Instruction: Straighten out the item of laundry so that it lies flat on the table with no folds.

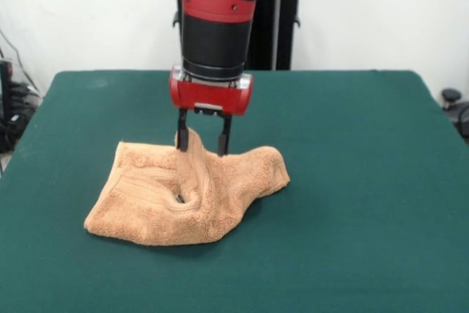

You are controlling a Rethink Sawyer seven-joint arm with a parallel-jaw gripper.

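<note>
Towel (183,196) crumpled, long axis left-right; end effector (203,143) open at peak.

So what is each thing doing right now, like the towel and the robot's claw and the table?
towel: crumpled, not flat, with folds and a ridge pulled up in the middle.
gripper: pointing straight down, its fingers either side of the raised ridge of towel, open and not pinching it.
table: green top, with the towel lying on it.

tan towel (183,199) rumpled, peak lifted, on green table (366,181) left of centre.
</note>
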